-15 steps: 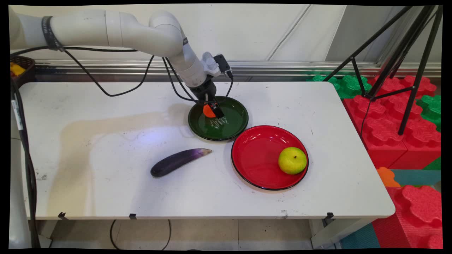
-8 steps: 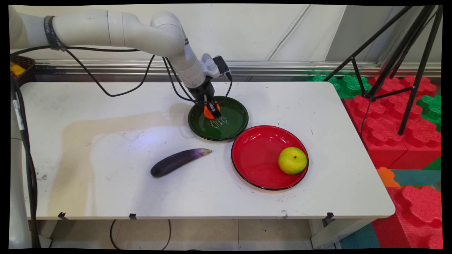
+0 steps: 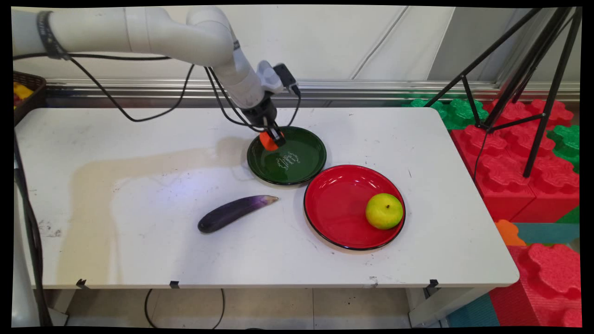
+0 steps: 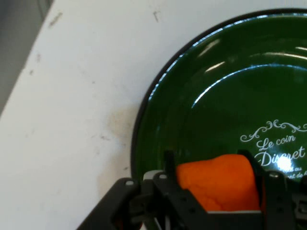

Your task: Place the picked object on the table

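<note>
The gripper (image 3: 274,138) is clenching one orange piece (image 4: 218,184) over one green plate (image 3: 297,162). One red plate (image 3: 334,204) is carrying one yellow-green fruit (image 3: 384,211); one eggplant (image 3: 232,212) is lying nearby.

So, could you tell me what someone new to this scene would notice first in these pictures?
Probably the gripper, shut on a small orange object above the far left edge of the green plate at the table's middle. Next, the red plate just to the right and nearer, with a yellow-green apple at its right side. A dark purple eggplant lies on the bare white table left of the red plate.
</note>
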Robot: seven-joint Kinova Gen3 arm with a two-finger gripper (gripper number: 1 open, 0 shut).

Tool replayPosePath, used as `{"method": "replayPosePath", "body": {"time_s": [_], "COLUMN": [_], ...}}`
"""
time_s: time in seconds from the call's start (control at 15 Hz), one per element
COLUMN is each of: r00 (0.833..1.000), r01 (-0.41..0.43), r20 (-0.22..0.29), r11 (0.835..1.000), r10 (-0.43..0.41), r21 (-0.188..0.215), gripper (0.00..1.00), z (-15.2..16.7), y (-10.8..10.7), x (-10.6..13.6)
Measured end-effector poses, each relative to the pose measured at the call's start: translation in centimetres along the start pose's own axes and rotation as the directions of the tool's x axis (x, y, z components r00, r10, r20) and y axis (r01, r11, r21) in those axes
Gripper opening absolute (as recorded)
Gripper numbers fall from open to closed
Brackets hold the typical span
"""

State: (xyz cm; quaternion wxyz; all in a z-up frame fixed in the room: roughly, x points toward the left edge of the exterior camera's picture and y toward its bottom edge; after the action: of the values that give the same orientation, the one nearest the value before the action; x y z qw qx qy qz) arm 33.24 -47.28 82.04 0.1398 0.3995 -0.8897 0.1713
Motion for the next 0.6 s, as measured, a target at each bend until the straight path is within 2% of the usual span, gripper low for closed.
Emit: {"method": "replayPosePath", "body": {"time_s": [0.27, 0.47, 0.6], "r00": [0.999, 0.998, 0.998], "r01": [0.028, 0.036, 0.012], "r20": [-0.035, -0.058, -0.066], "r11": [0.999, 0.998, 0.999], "r10": [-0.027, -0.033, -0.009], "r21": [0.030, 0.043, 0.044], "gripper": [0.00, 0.00, 0.00], "z": [-3.9, -7.5, -9.7], "y": [-0.6, -0.8, -0.8], "x": [-0.8, -2.6, -4.2]}}
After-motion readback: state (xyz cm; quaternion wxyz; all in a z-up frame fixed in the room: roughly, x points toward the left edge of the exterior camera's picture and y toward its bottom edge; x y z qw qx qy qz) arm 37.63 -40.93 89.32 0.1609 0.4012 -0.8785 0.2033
